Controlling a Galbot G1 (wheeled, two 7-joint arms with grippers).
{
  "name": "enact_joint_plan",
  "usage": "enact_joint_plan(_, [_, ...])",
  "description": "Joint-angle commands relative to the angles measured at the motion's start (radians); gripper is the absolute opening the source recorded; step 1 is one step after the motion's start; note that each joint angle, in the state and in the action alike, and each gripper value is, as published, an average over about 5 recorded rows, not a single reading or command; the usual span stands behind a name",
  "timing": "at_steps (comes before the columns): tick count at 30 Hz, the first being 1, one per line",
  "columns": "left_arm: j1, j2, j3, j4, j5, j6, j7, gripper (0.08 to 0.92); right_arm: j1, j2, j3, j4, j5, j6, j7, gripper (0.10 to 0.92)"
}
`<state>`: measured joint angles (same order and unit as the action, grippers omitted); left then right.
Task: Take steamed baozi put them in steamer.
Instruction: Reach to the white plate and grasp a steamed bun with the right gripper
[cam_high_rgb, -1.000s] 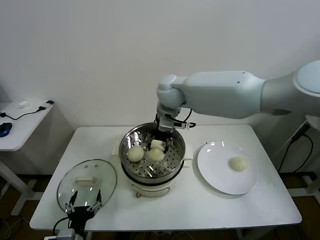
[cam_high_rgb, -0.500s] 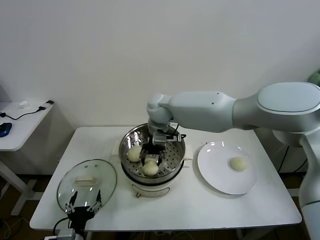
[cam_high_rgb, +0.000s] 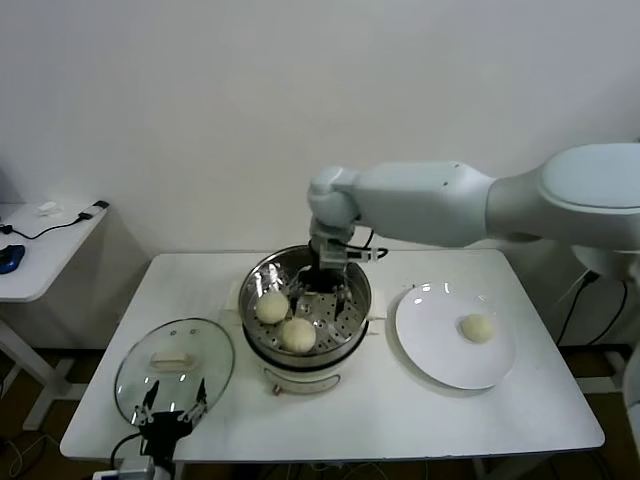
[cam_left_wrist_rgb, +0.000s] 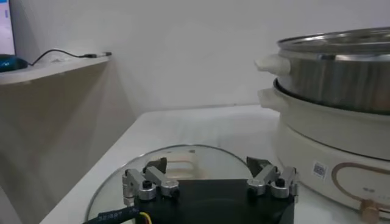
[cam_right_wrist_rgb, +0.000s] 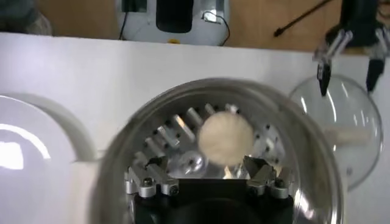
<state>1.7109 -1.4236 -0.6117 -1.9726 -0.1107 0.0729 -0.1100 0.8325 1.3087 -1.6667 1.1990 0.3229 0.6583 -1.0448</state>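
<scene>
Two steamed baozi sit inside the steamer (cam_high_rgb: 306, 310), on its perforated tray: one bun (cam_high_rgb: 271, 306) toward the robot's left side of the pot and another bun (cam_high_rgb: 297, 334) just beside it, nearer the front rim. A third baozi (cam_high_rgb: 478, 327) lies on the white plate (cam_high_rgb: 432, 345), which rests on the white table (cam_high_rgb: 400, 420) to the robot's right of the steamer, close to it but not touching.

The right gripper (cam_high_rgb: 322, 288) hangs inside the steamer's rim toward the back of the pot, above the tray and behind the two buns. Its fingers are spread wide and hold nothing. In the right wrist view, the right gripper's (cam_right_wrist_rgb: 209, 181) two finger bases stand apart with a bun (cam_right_wrist_rgb: 225, 140) lying on the tray beyond them, free of both fingers. The white right arm reaches in from the robot's right, over the plate's far edge.

The left gripper (cam_high_rgb: 168, 408) stays low at the table's front left edge, its fingers spread wide over the near rim of the round glass lid (cam_high_rgb: 180, 362), which lies flat on the table to the robot's left of the steamer. In the left wrist view, the left gripper (cam_left_wrist_rgb: 209, 175) holds nothing; the lid (cam_left_wrist_rgb: 183, 167) sits just under the fingertips, and the steamer (cam_left_wrist_rgb: 341, 91) with its cream-white base stands nearby.

A small side table (cam_high_rgb: 40, 250) with a cable stands off to the robot's left.
</scene>
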Motion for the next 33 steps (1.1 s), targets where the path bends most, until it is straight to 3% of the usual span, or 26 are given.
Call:
enact_joint_plan(1, [-0.007,-0.001,0.004,0.0,0.001,0.001,0.002,0.823,0.314,-0.316,-0.317,0.021,0.254,-0.418,-0.057,0.823])
enact_joint_plan(5, [-0.007,0.001,-0.001,0.004,-0.002,0.0,0.002,0.823,0.303,-0.466,-0.395,0.074,0.233,-0.607,-0.047,0.823])
enact_joint_plan(13, [0.0,-0.003,-0.009,0.01,-0.002,-0.001,0.003,0.823,0.026,-0.621,-0.289,0.044,0.149,-0.759,0.018,0.823])
enact_joint_plan(23, [0.012,-0.01,-0.017,0.014,0.002,-0.002,0.003,0.823,-0.338,-0.598,0.015,-0.144,0.052,-0.805,0.073,0.823])
enact_joint_plan(33, [0.019,-0.012,-0.017,0.018,0.009,-0.004,0.003,0.823,-0.488,-0.519,0.165,-0.262,-0.013,-0.803,0.089,0.823])
